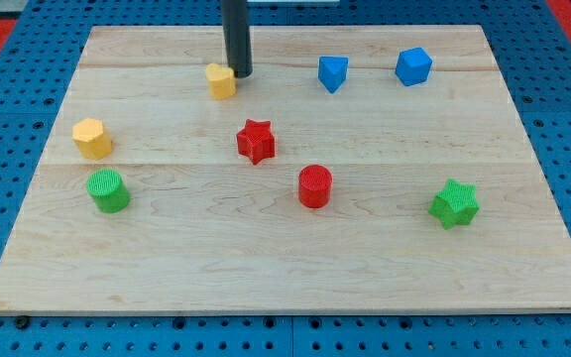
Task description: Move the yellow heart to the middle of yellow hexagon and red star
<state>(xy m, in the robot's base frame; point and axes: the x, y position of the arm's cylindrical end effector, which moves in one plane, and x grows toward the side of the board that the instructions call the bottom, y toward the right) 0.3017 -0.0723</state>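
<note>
Sitting just at the view's right of the yellow heart (221, 80), my tip (241, 75) looks to be touching or all but touching it near the top edge of the board (285, 278) — too tight a gap to call. No jaws here to spread or pinch: it's one plain rod, holding nothing, able only to shove.

And the heart is a long way from home! The goal is the midpoint between the yellow hexagon (92, 138), over at the view's left, and the red star (256, 141), near the centre. That midpoint lies below the heart and a bit to the left, on bare wood.

So why is the tip on the right flank? A push from there sends the heart leftwards, and it does need a little of that. But most of the journey runs toward the view's bottom, so I reckon the tip must get round to the heart's top side before the real drive starts.

The lane looks open. The green cylinder (108, 190) sits beneath the hexagon, clear of the target. The red cylinder (315, 185), both blue blocks (332, 72) (413, 65) and the green star (454, 202) are well apart, out of play.

Risk? An off-centre shove spinning the heart off the rod, or overshooting toward the hexagon
</note>
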